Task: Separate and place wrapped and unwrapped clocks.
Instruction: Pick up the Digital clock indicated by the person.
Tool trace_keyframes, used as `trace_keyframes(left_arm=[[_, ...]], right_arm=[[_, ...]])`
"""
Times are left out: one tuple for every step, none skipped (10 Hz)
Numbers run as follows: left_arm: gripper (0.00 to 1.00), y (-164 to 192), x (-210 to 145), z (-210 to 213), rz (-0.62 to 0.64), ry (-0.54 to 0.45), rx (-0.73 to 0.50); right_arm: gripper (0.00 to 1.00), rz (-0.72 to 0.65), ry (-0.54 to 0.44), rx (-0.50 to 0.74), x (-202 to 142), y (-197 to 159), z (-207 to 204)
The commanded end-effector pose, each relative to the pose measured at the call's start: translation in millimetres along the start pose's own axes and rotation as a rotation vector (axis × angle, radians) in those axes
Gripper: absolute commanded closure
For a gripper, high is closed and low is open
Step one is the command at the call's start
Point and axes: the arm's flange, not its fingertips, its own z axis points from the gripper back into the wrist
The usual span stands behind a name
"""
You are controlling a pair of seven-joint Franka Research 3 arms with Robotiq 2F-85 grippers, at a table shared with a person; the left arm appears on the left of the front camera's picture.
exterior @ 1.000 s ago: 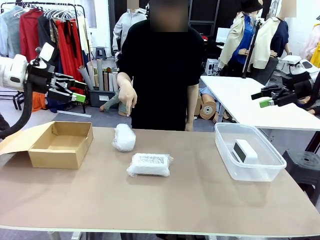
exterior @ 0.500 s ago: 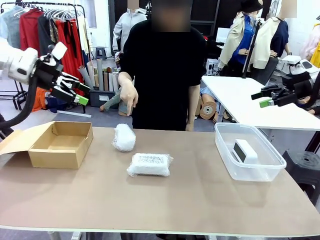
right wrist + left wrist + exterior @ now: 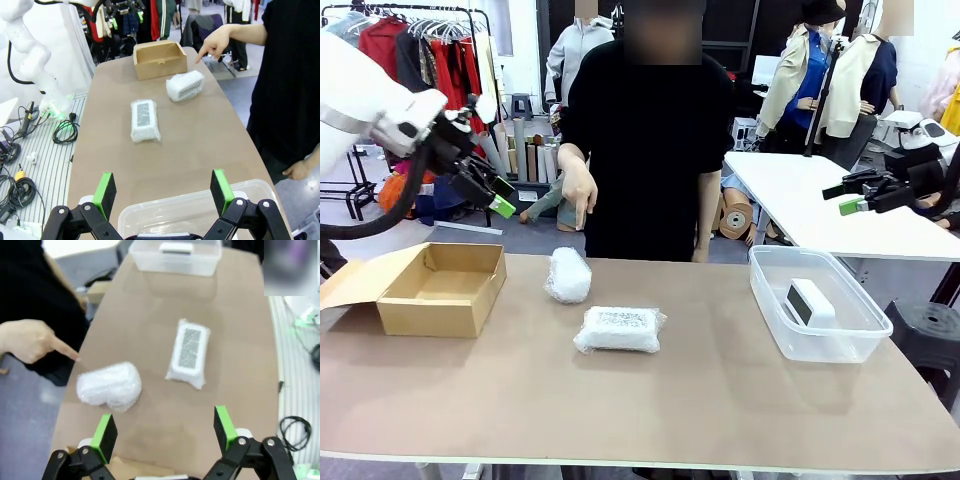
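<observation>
"Left gripper (image 3: 501, 197) has swung in toward the middle since a second ago. It hangs above the cardboard box (image 3: 430, 318) at nine o'clock, jaws wide apart, nothing in them."

"And the right gripper (image 3: 847, 197)?"

"Same spot as before, at three o'clock above the plastic tub (image 3: 761, 262), fingers spread, empty. The bare clock (image 3: 809, 301) lies in that tub."

"The wrapped ones?"

"Both on the table (image 3: 720, 400). The rounded bundle (image 3: 568, 275) sits toward twelve, the flat bundle (image 3: 619, 329) near it at its five o'clock, not touching. The person's hand (image 3: 578, 190) points down at the rounded one."

"What could go wrong?"

"That hand is right where the arm would come down, I'd say, so they could bump. Crinkly plastic also looks slick, and a pinch on loose wrap could let the bundle slide out short of the box."
</observation>
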Motion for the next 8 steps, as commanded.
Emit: trace_keyframes(left_arm=[[0.0, 5, 8, -25, 0.061, 0.162, 0.084], [0.0, 13, 5, -33, 0.056, 0.236, 0.113], [0.0, 18, 3, -42, 0.062, 0.275, 0.093], [0.0, 22, 3, -52, 0.079, 0.273, 0.062], [0.0, 25, 3, -60, 0.084, 0.226, 0.031], [0.0, 24, 2, -54, 0.027, 0.108, -0.117], [0.0, 18, -6, -62, 0.059, 0.261, 0.074], [0.0, 18, -6, -62, 0.059, 0.261, 0.074]], right_arm=[[0.0, -0.003, 0.004, 0.001, 2, 1, 0], [0.0, -0.003, 0.004, 0.001, 2, 1, 0], [0.0, -0.003, 0.004, 0.001, 2, 1, 0], [0.0, -0.003, 0.004, 0.001, 2, 1, 0], [0.0, -0.003, 0.004, 0.001, 2, 1, 0], [0.0, -0.003, 0.004, 0.001, 2, 1, 0], [0.0, -0.003, 0.004, 0.001, 2, 1, 0], [0.0, -0.003, 0.004, 0.001, 2, 1, 0]])
